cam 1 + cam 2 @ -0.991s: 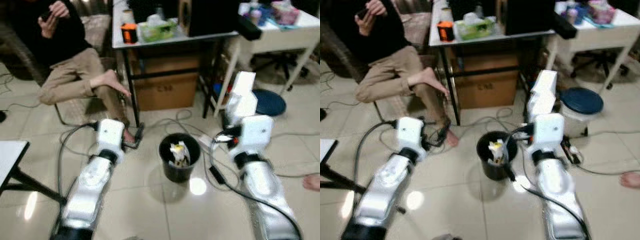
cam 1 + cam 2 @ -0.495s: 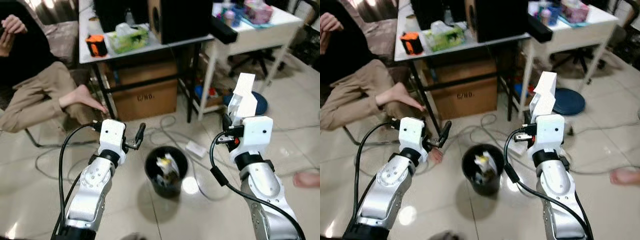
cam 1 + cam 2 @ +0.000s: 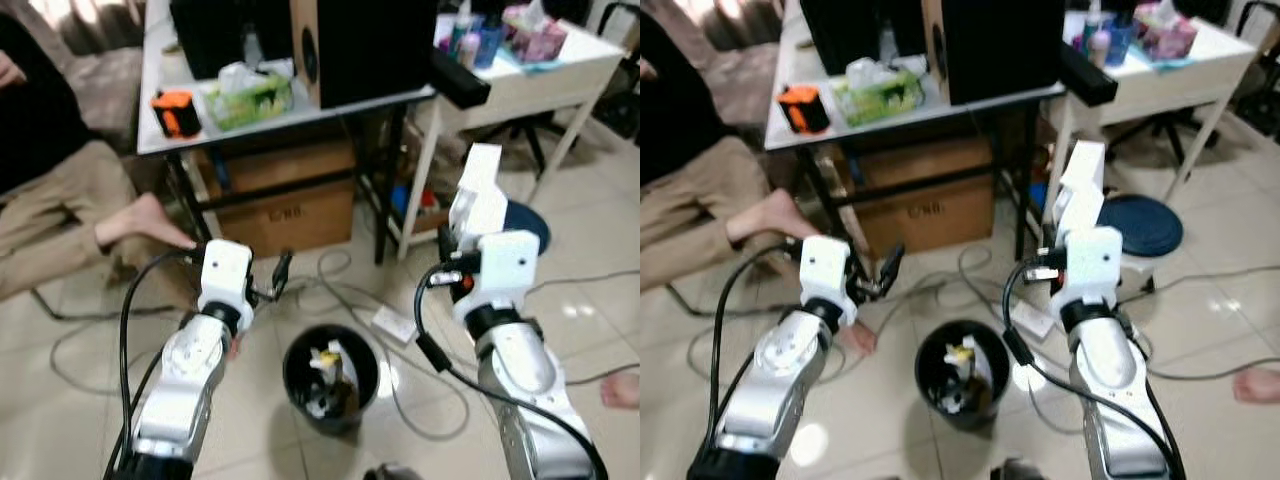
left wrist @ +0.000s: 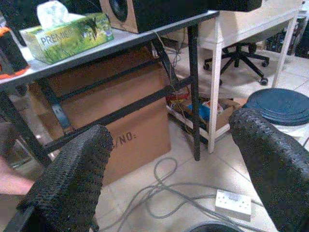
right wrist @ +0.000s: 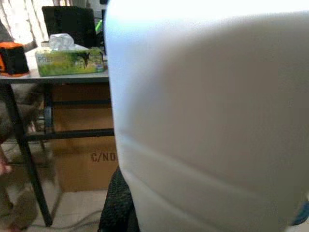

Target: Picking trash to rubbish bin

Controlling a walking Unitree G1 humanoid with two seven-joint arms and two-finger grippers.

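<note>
We hold the trash, a white carton [image 3: 478,195], upright in our right gripper [image 3: 1072,222], whose black fingers [image 5: 118,205] are clamped on its lower part; in the right wrist view the carton's white face stands right against the camera. It hangs above the floor, up and to the right of the black rubbish bin [image 3: 331,377], not over its mouth; the bin stands on the tiles between our two arms and already holds some pale scraps. Our left gripper [image 3: 279,274] hangs empty above the floor to the left of the bin, its two fingers [image 4: 72,174] spread wide apart. Compared with half a second ago, the whole scene has slid: the bin now sits lower in the head views and a little nearer our left arm, and the grey surface [image 3: 150,120] with the green tissue box [image 3: 247,92], the orange-and-black object [image 3: 177,112] and the black speaker [image 3: 365,45] fills more of the top, so our head has moved rather than the things; both arms keep much the same pose and the carton is still gripped. A cardboard box [image 3: 280,195] sits under that surface, cables trail over the floor beside a white power strip [image 4: 233,203], and a seated person's bare foot [image 3: 145,218] is at the left.
</note>
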